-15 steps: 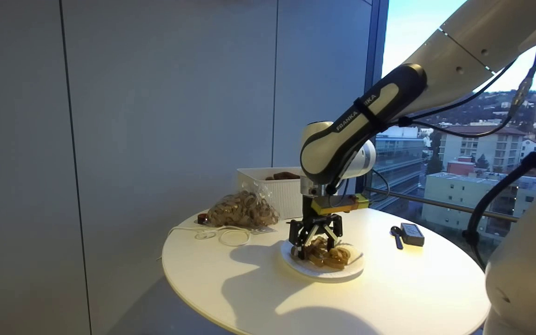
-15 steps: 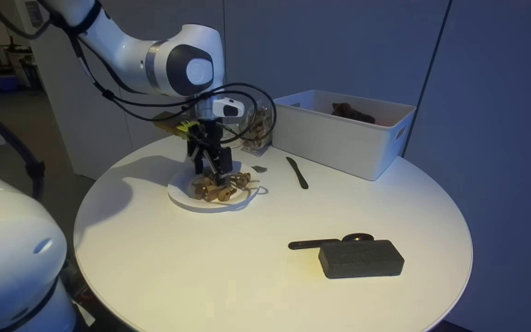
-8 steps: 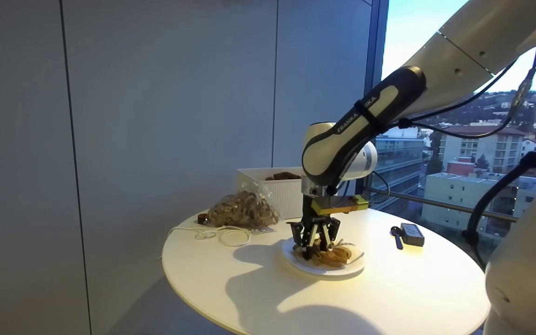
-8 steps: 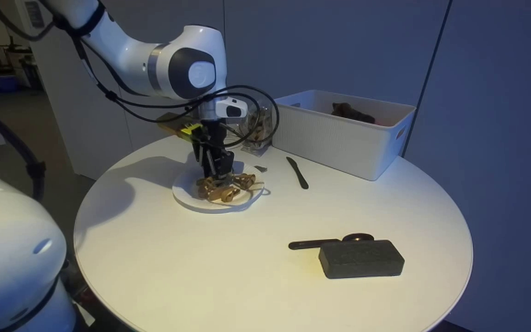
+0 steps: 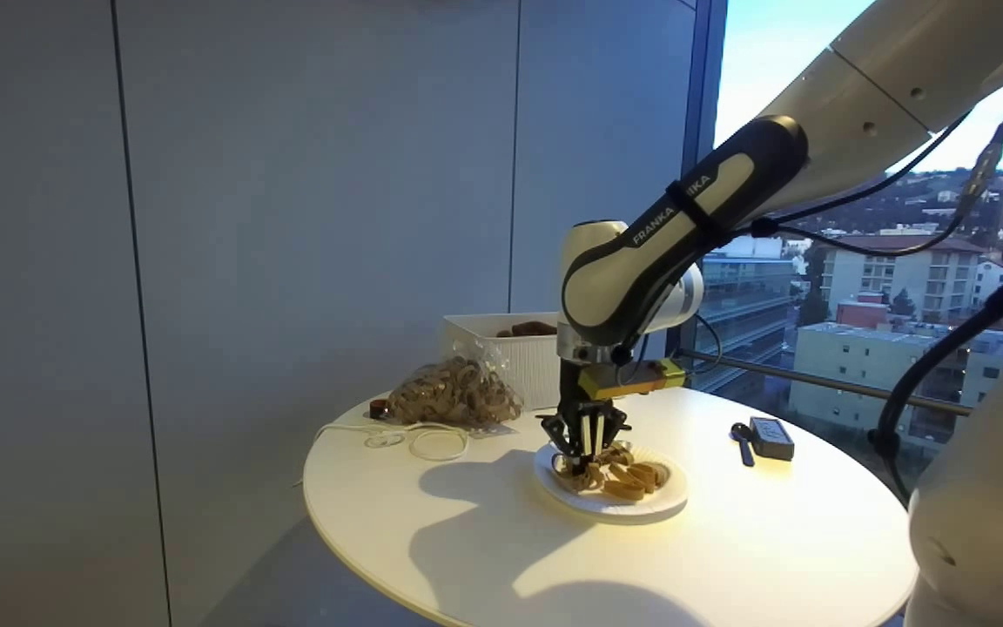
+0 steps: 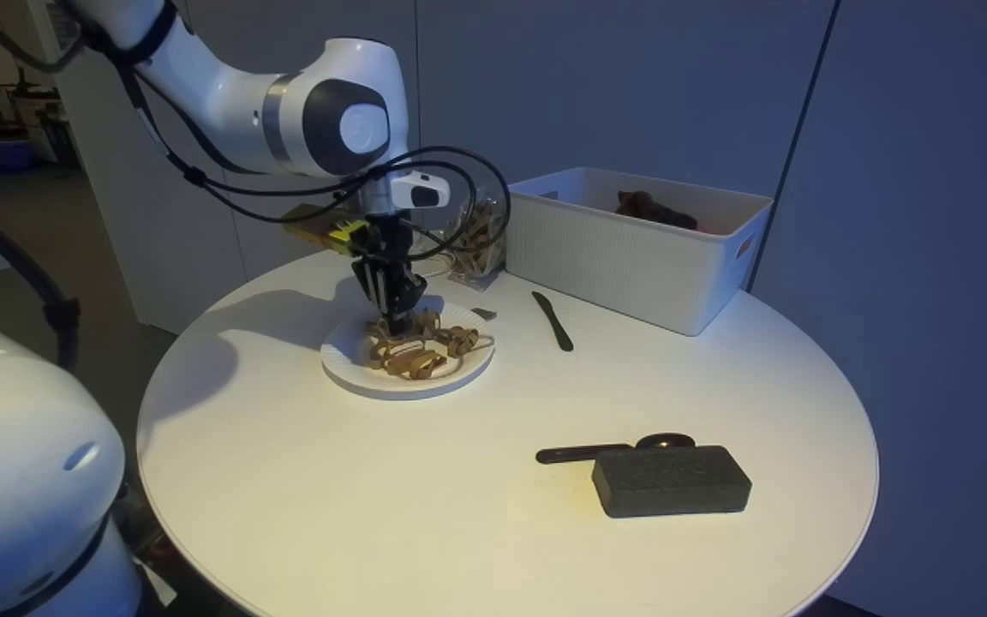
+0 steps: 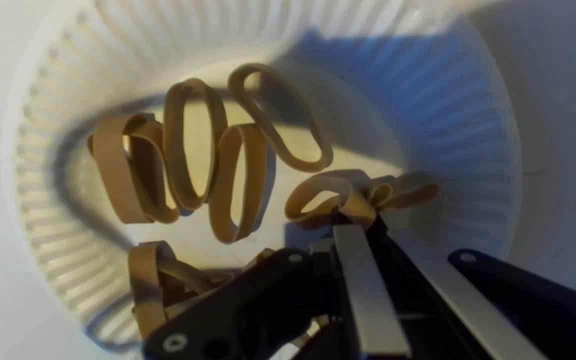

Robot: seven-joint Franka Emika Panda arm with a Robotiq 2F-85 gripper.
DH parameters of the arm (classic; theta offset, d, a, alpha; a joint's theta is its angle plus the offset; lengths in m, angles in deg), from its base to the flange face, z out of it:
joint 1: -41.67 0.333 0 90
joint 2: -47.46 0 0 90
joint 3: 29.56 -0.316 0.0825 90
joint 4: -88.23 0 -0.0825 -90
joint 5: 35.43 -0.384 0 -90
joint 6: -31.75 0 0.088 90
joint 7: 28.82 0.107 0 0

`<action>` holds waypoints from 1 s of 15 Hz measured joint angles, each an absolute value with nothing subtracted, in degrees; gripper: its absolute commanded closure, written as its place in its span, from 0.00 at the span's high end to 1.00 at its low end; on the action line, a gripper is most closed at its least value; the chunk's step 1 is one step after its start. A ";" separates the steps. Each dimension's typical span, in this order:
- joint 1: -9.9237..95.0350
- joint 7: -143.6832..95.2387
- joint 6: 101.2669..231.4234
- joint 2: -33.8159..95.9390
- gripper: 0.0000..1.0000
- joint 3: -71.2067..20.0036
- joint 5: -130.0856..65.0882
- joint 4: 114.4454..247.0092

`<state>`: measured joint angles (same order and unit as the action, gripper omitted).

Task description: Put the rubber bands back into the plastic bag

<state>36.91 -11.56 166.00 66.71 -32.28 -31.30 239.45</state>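
Over plate [image 7: 208, 30], grpr [image 7: 359, 220] approx. vert.

Room is opening over the table [image 6: 356, 480] between plate [image 6: 343, 364] and block [image 6: 672, 484], a spoon [image 6: 583, 454] lying just beside the block; the bin [image 6: 613, 266] is blocking part of the far edge, a knife [image 6: 553, 321] lying between it and the plate; in an exterior view, a strip is running from plate to bag [image 5: 454, 392], a cord [image 5: 436, 444] lying beside the bag; in the wrist view, bands [image 7: 113, 170] are crowding the plate's left; one is filling the gap between the tips of the gripper [image 7: 358, 221]; uncovered rim is showing at upper right.
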 measured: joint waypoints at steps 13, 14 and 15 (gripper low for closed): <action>31.50 2.08 167.18 74.61 0.06 -41.90 -5.86 235.49; 31.12 2.23 168.50 73.74 0.06 -41.90 -4.65 234.52; 30.76 2.48 170.07 72.65 0.06 -41.90 -3.51 233.49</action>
<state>30.76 2.48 170.07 72.65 -41.90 -3.51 233.49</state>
